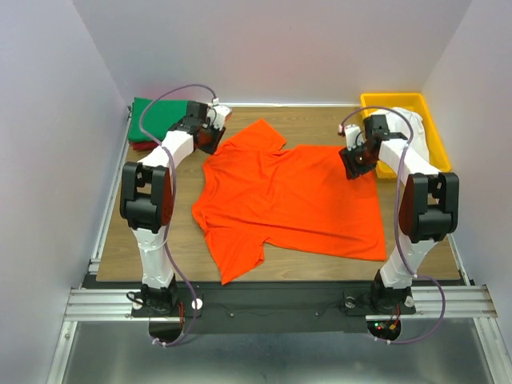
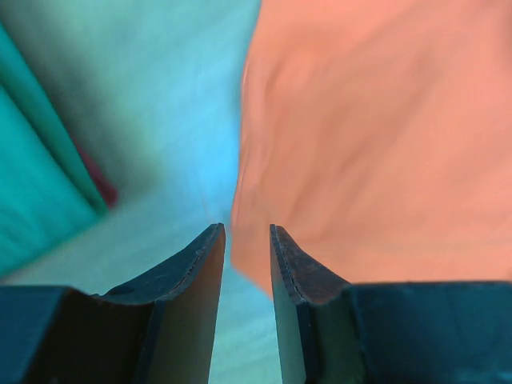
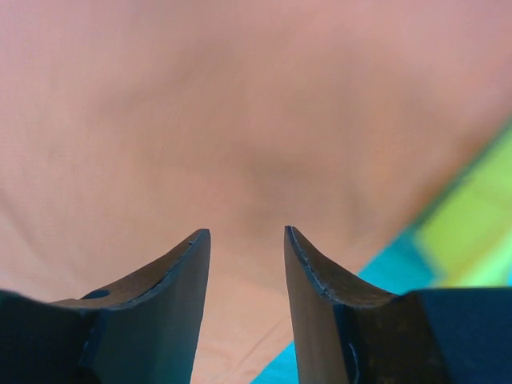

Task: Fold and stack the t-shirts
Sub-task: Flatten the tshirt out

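Observation:
A bright orange t-shirt (image 1: 292,200) lies spread flat on the wooden table (image 1: 120,240), sleeves to the left. A folded green t-shirt (image 1: 160,112) sits at the back left on a dark red one (image 1: 142,145). A white t-shirt is in the yellow tray. My left gripper (image 1: 206,144) is low at the orange shirt's far-left edge. In the left wrist view its jaws (image 2: 247,232) are slightly apart with the cloth edge (image 2: 368,136) just beyond them. My right gripper (image 1: 352,166) is over the shirt's far-right corner. It is open in the right wrist view (image 3: 246,232), with orange cloth (image 3: 240,120) beneath it.
A yellow plastic tray (image 1: 428,120) stands at the back right, close to the right arm; a blurred part of it shows in the right wrist view (image 3: 472,240). The green (image 2: 32,200) and dark red (image 2: 100,180) shirts show left of my left fingers. White walls enclose the table.

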{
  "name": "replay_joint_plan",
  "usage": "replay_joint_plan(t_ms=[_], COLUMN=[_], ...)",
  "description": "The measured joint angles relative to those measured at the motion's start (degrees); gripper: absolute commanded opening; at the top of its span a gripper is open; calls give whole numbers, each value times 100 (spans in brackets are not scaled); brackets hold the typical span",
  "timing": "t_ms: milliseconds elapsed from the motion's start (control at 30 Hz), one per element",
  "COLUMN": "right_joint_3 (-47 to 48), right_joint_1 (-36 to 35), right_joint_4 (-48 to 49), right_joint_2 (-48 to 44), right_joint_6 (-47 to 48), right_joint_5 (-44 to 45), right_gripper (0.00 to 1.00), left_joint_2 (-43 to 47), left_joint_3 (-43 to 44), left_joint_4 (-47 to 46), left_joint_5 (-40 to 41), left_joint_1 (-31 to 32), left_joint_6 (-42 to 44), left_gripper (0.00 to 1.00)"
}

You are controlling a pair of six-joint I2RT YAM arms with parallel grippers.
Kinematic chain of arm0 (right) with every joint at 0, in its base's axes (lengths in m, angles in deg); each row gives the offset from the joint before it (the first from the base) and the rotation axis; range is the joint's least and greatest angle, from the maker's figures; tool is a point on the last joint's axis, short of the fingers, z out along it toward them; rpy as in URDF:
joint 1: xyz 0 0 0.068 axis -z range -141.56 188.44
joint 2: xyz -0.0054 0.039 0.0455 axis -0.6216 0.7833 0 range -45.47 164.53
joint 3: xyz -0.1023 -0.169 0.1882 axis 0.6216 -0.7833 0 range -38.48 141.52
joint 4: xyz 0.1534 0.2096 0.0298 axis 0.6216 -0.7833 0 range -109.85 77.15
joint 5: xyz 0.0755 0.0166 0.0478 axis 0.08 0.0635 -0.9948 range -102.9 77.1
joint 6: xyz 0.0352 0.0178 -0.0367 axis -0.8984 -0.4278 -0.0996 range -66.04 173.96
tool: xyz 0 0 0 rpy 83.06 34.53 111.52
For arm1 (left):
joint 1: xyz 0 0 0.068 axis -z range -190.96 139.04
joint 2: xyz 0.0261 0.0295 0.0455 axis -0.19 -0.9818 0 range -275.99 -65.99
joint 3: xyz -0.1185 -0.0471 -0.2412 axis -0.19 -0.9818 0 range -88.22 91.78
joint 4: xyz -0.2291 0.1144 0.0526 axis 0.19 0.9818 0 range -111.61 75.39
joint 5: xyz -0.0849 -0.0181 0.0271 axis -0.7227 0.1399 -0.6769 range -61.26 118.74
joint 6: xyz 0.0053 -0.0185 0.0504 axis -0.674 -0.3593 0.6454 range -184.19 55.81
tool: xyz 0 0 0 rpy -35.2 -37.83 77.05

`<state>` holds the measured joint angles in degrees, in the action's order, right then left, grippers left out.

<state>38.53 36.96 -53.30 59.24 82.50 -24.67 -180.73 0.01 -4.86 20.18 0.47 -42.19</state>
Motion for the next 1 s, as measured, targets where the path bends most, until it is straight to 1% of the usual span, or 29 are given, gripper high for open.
replay_joint_plan(t_ms=[67, 167, 200, 367, 500, 600, 700, 833, 1000], right_joint_3=[345, 791, 977, 1246, 1338, 1414, 1423, 1550, 1969], right_joint_1=[76, 210, 293, 450, 448, 442, 442, 442, 442], right_joint_4=[122, 339, 487, 719, 756, 804, 809, 815, 868], right_joint_2=[57, 269, 435, 1003, 1370, 1554, 1622, 1727, 2026], right_joint_6=[-111, -334, -455, -839, -1080, -1169, -1193, -1207, -1211], right_joint_5=[-7, -7, -4, 20, 17, 48, 103, 160, 173], right_gripper=[44, 41, 40, 37, 36, 37, 37, 37, 38], left_joint_2=[20, -125, -326, -1244, -1989, -2455, -2710, -2743, -3073], left_joint_3=[321, 1062, 1543, 2706, 2973, 3001, 3069, 3311, 3932], left_joint_4=[-72, -74, -188, -457, -492, -450, -398, -170, 251], left_joint_5=[-203, -540, -710, -1316, -1495, -1440, -1333, -1019, -723], left_joint_1=[111, 299, 374, 581, 614, 610, 599, 522, 212], left_joint_6=[-4, -98, -192, -739, -1200, -1475, -1657, -1816, -1989], left_gripper=[41, 41, 40, 39, 39, 38, 37, 37, 37])
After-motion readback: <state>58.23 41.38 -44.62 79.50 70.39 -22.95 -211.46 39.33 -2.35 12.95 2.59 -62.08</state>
